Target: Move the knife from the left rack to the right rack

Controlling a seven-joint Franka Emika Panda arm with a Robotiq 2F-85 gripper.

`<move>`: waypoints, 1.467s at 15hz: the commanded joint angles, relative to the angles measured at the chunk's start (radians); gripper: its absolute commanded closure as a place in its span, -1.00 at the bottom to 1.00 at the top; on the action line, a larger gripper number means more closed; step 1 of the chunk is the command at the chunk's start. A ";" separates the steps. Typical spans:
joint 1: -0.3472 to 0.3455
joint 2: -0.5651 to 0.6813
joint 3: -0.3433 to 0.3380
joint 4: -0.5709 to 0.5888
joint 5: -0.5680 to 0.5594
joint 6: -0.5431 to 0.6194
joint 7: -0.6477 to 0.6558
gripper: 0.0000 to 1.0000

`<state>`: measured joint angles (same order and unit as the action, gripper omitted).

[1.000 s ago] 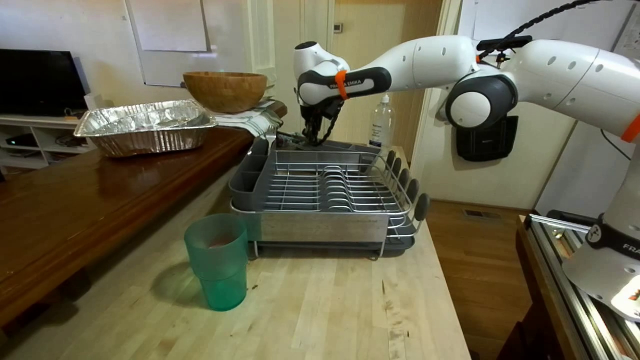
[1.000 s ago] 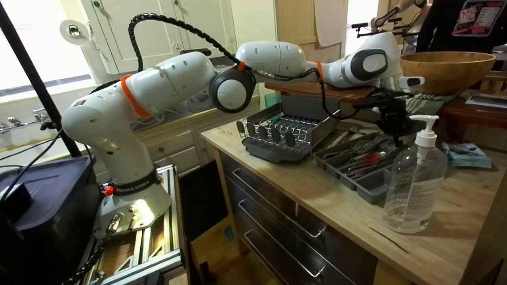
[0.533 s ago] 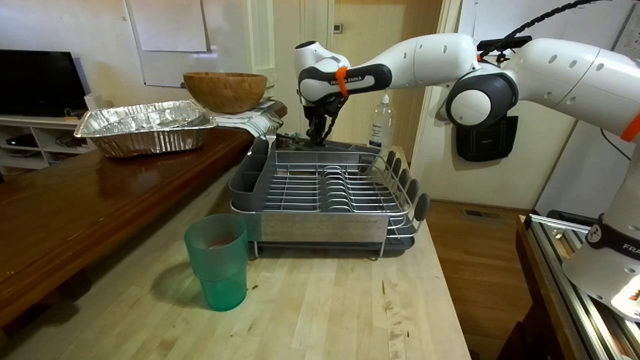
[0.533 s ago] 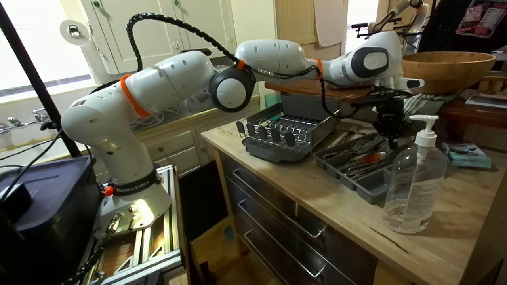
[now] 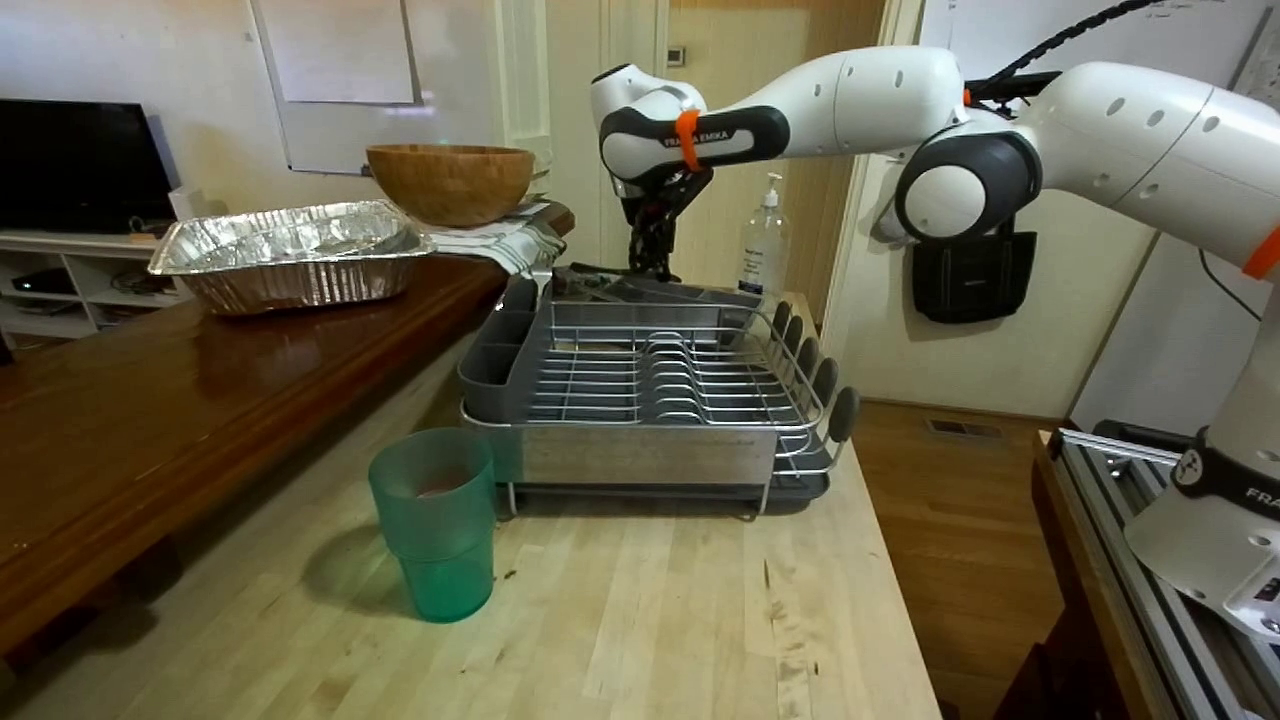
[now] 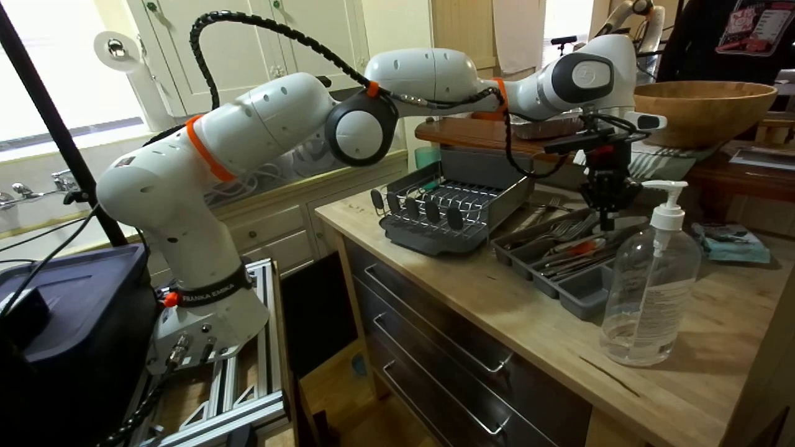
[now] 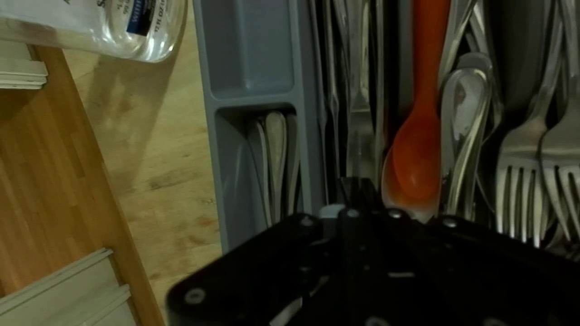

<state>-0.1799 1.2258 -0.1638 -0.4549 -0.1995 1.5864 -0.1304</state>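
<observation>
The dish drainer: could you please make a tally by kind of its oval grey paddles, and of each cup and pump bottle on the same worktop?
Oval grey paddles: 5
Green cup: 1
Pump bottle: 1
Total: 7

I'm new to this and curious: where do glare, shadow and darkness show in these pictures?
In an exterior view, the window is washed out to white; in an exterior view, the green cup throws a soft shadow toward picture-left and the foil pan glints; in the wrist view, the tool is mostly black, while the clear bottle catches bright highlights.
</observation>
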 commanded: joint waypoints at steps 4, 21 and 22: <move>0.023 0.006 -0.006 0.018 -0.010 -0.037 -0.002 0.99; 0.167 0.042 -0.126 0.016 -0.134 -0.363 0.363 0.99; 0.184 0.048 -0.140 0.015 -0.154 -0.398 0.381 0.99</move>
<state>-0.0414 1.2441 -0.2617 -0.4568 -0.3028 1.2806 0.1771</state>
